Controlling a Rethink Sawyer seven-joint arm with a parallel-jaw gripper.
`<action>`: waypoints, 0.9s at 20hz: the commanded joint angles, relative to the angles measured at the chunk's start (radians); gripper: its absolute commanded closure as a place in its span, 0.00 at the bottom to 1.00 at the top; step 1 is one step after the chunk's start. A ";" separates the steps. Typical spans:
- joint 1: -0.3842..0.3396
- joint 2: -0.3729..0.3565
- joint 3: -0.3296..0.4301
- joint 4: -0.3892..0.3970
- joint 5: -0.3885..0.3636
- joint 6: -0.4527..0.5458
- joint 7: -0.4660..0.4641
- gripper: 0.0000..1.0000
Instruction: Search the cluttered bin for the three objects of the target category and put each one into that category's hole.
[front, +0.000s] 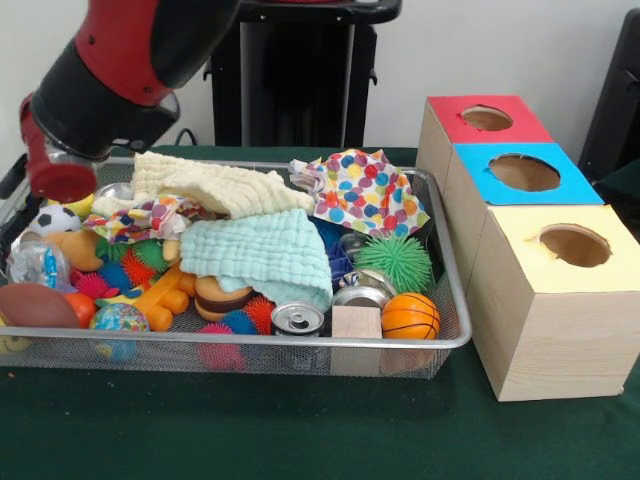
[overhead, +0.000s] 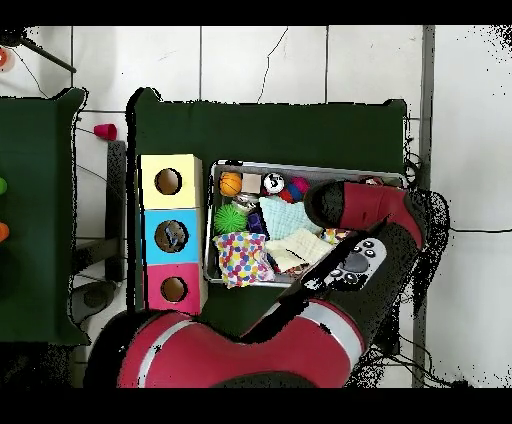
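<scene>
The silver wire-mesh bin (front: 300, 343) is full of toys and cloths. One see-through wrinkly bottle (front: 38, 265) lies at its left end in the front view. Another clear glinting piece (front: 113, 190) shows by the yellow cloth; I cannot tell what it is. The red and black arm (front: 110, 70) hangs over the bin's left end, and its gripper (front: 14, 205) is mostly hidden at the picture's edge above the bottle. The blue-topped box's hole (front: 524, 172) is right of the bin. In the overhead view the arm (overhead: 365, 210) covers the bin's right part (overhead: 300, 168), and something pale shows inside the blue hole (overhead: 170, 236).
Red-topped (front: 487, 118) and yellow-topped (front: 573, 245) boxes flank the blue one. In the bin lie silver cans (front: 297, 318), a mint cloth (front: 265, 255), a yellow cloth (front: 215, 185), a dotted cloth (front: 370, 190), a green spiky ball (front: 398, 262), a small basketball (front: 410, 316) and a wooden block (front: 356, 322).
</scene>
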 joint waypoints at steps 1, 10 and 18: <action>-0.092 0.039 0.267 0.073 -0.053 -0.057 -0.135 0.00; -0.128 0.047 0.355 0.125 -0.042 -0.144 -0.043 0.00; -0.132 0.055 0.362 0.121 -0.050 -0.133 -0.045 0.00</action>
